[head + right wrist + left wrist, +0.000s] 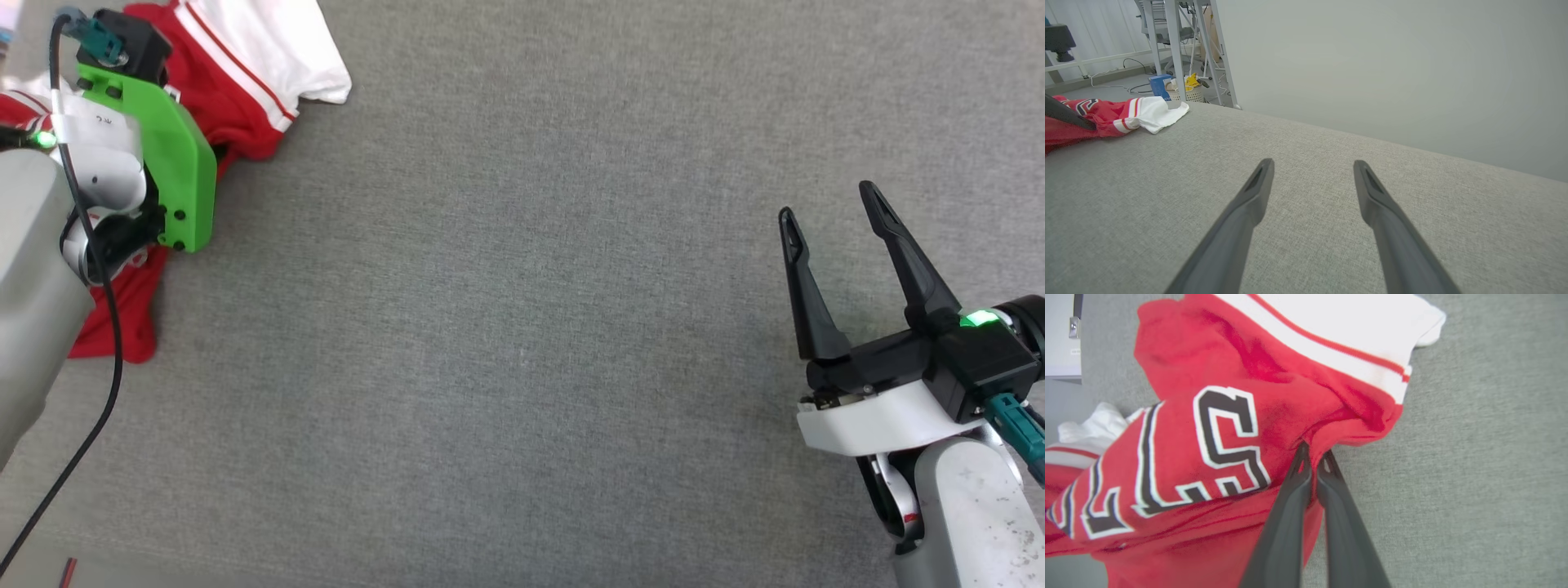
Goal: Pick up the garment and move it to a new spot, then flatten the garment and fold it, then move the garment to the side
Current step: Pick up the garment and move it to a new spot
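Two grippers: my left gripper (1314, 452) pinches a red fold of the garment (1229, 416), bunched at the far left of the grey table (522, 327); my right gripper (826, 202) hangs wide open over the table's right side.

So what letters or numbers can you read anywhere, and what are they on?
"LS": big black, white-outlined letters on the crumpled red and white jersey shirt; further letters are folded away.
White tape strip with tiny dark marks: too small to read.
Blue box in the background: too blurred to read.
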You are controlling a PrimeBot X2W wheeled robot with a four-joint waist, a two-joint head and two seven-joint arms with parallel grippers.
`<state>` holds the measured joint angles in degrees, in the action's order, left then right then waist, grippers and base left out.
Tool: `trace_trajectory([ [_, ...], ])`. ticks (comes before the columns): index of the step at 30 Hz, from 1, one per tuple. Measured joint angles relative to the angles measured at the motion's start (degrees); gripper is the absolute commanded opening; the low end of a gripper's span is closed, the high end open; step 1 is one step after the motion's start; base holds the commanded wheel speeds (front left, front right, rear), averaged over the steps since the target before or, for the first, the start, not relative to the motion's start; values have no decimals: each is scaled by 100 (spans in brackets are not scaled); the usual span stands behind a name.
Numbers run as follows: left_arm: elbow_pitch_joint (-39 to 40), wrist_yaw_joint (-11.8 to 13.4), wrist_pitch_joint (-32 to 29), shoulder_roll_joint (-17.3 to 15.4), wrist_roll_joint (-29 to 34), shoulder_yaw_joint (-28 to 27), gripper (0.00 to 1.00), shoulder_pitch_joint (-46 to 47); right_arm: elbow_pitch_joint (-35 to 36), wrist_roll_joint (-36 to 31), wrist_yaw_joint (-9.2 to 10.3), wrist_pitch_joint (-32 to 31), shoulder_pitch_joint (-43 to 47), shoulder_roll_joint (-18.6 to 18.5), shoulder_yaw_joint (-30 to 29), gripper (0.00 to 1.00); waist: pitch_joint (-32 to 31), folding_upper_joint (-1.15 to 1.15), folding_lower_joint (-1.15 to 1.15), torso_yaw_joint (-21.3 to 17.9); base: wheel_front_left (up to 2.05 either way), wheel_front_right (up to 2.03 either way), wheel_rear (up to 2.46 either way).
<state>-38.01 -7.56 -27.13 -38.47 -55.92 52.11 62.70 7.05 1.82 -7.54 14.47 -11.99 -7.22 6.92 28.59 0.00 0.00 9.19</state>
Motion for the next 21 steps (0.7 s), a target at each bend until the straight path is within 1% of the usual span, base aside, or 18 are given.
trace_trajectory([
  [2, 212, -1, 301, -77, 73, 126, 0, 108, -21, 31, 0, 0, 21, 62, -9, 100, -142, 0, 0, 12, 0, 0, 0],
  [6, 646, 0, 683, -191, 80, 299, 0, 342, -69, 63, 0, 0, 60, 159, -22, 100, -421, 0, 0, 36, 0, 0, 0],
  [12, 1393, 0, 1085, -147, 165, 661, 0, 582, -113, 101, 0, 0, 191, 286, -108, 100, -839, 0, 0, 47, 0, 0, 0],
  [14, 1564, 0, 1178, -112, 311, 755, 0, 666, -112, 103, 0, 0, 201, 319, -131, 100, -941, 0, 0, 18, 0, 0, 0],
  [17, 1801, 0, 1314, 60, 382, 825, 0, 756, -108, 127, 0, 0, 215, 359, -179, 100, -1037, 0, 0, -97, 0, 0, 0],
  [21, 1990, 0, 1433, 515, 505, 982, 0, 890, -100, 153, 0, 0, 236, 390, -316, 100, -1100, 0, 0, -337, 0, 0, 0],
])
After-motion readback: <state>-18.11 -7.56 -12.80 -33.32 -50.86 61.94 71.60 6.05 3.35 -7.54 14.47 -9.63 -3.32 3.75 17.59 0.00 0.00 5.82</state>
